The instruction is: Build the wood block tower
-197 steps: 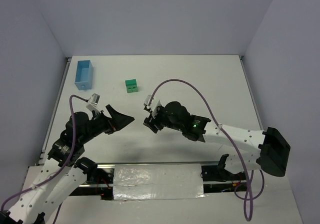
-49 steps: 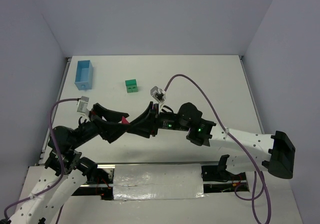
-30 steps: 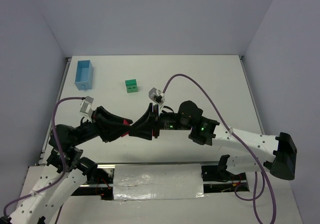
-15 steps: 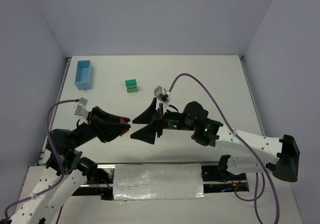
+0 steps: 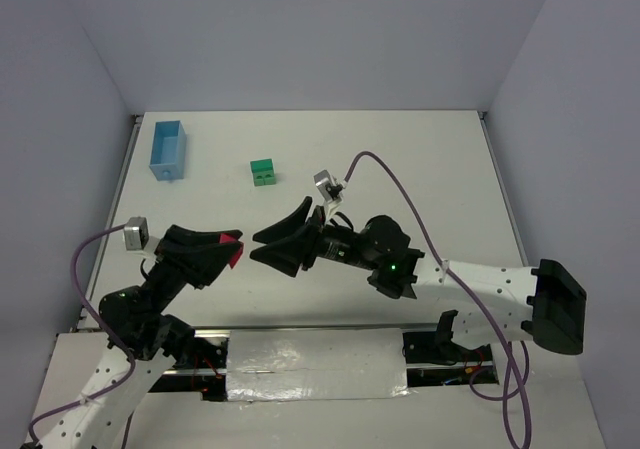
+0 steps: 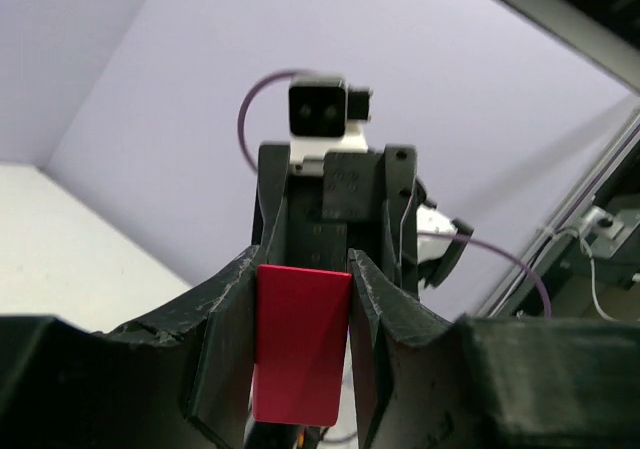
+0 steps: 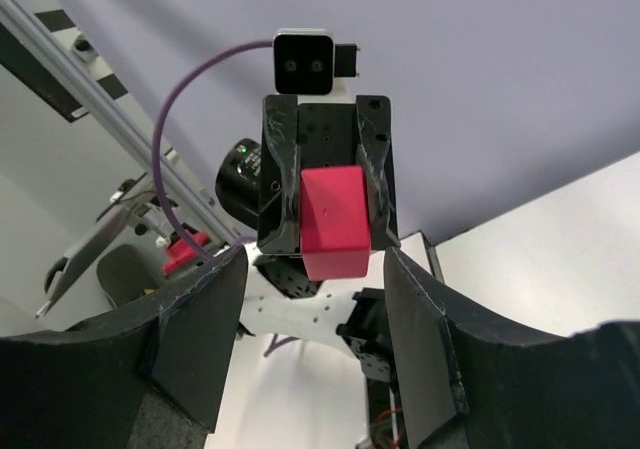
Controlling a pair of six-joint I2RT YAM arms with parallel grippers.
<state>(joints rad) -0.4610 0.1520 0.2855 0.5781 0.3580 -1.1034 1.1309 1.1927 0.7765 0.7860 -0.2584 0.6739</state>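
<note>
I am gripping the red roof-shaped wooden piece [image 5: 231, 253] in the left gripper [image 5: 236, 248], facing the wide-open, empty right gripper [image 5: 253, 246], while the green painted wooden cubes [image 5: 263, 172] are sitting on the white table [image 5: 420, 169] beyond both, slightly nearer the right.

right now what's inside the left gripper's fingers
A red block is clamped between the left gripper's fingers, one flat face toward the open right gripper. The fingers cover its sides, so its full shape cannot be told.
</note>
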